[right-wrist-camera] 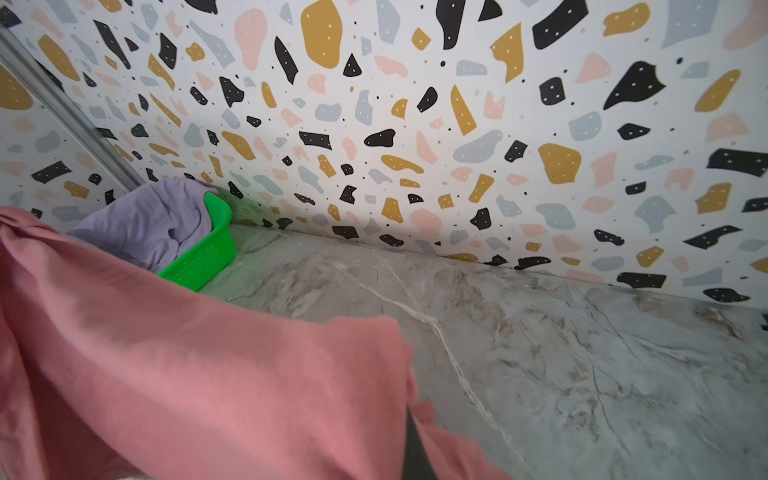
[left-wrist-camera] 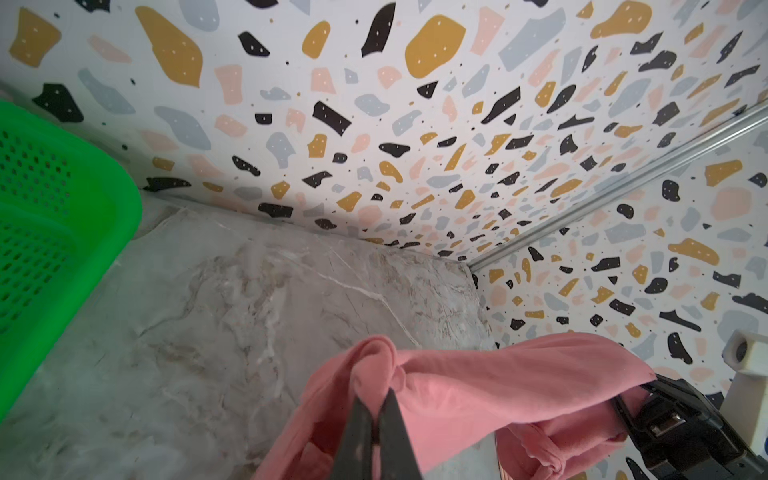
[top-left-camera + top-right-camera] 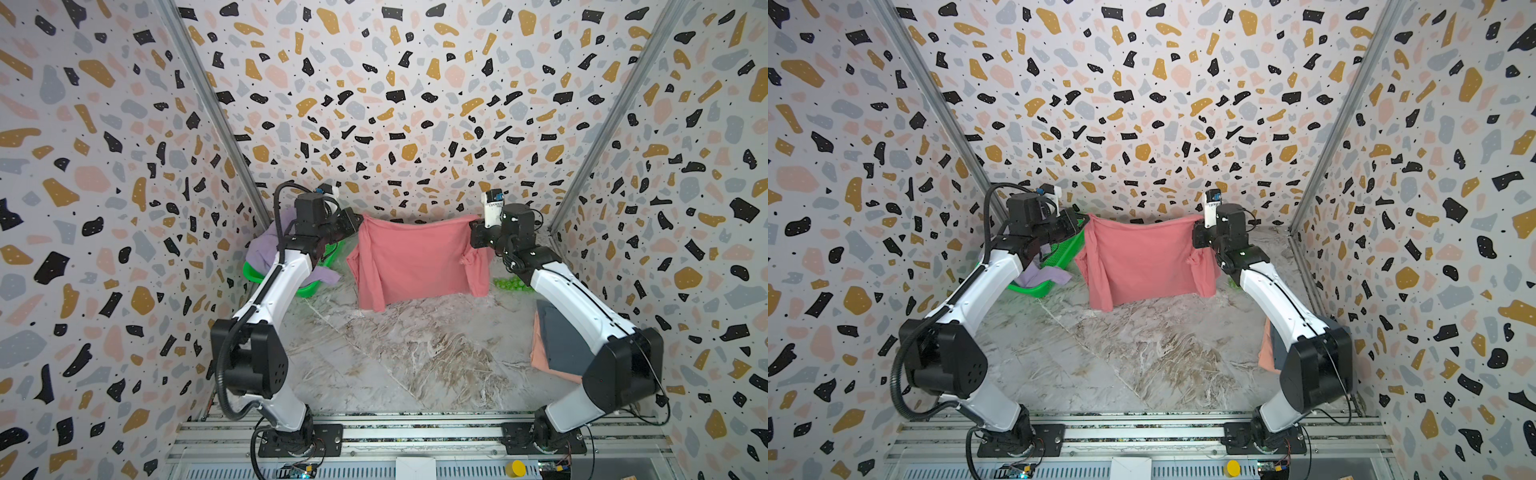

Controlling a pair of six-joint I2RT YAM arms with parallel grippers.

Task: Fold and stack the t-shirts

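A coral-red t-shirt hangs spread like a curtain over the back of the table, its lower edge clear of the marble top. My left gripper is shut on a bunched top corner. At the opposite top corner my right gripper is shut on the cloth, which drapes over most of its jaws. A lilac t-shirt lies crumpled in the basket. A folded slate-grey t-shirt rests on a pale peach one, partly hidden by the right arm.
A bright green mesh basket stands at the back left against the wall. Small green balls lie by the right arm. Patterned walls close in the back and both sides.
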